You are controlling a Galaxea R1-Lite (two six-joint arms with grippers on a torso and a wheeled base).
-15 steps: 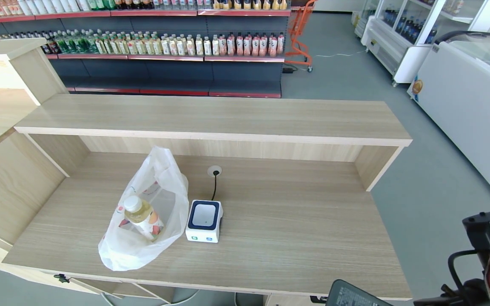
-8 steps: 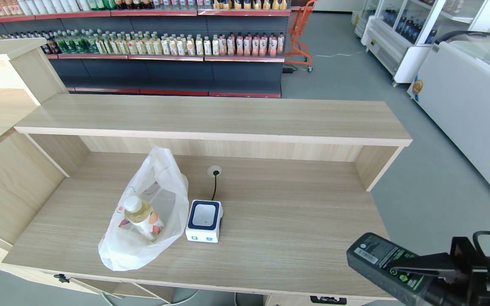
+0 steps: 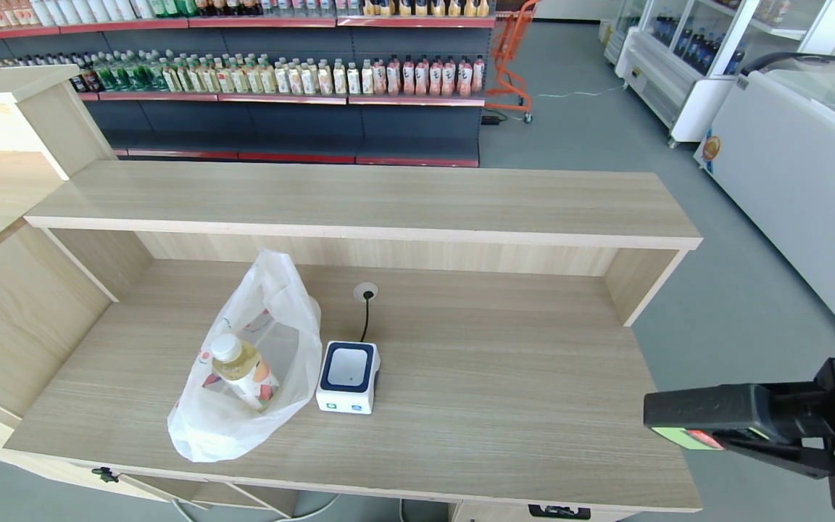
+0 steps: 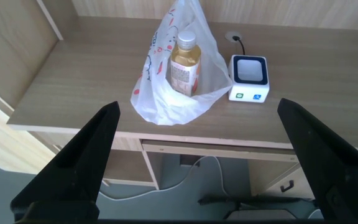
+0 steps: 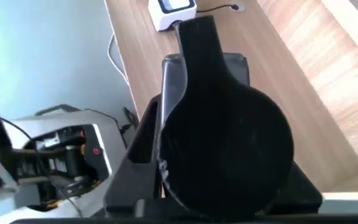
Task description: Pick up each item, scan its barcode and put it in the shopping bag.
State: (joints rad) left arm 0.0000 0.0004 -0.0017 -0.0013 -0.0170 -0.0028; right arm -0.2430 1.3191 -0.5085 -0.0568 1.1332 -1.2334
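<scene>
Dark pump bottle held lying level in the air by the right gripper [image 3: 765, 422], at the right edge of the counter [image 3: 504, 406]. A green and red label patch shows on its underside. In the right wrist view the bottle [image 5: 229, 143] shows its round black pump head, with the fingers [image 5: 143, 152] clamped on either side of it. It is well apart from the scanner [image 3: 349, 375] and the shopping bag [image 3: 204, 428]. The scanner sits just right of the bag, window up, with its cable [image 3: 366, 319] running to a hole in the counter. The bag stands open with an upright bottle [image 3: 243, 371] inside. The left gripper [image 4: 197, 106] hangs above the counter's front edge, fingers [image 4: 95, 149] spread wide, nothing between them.
</scene>
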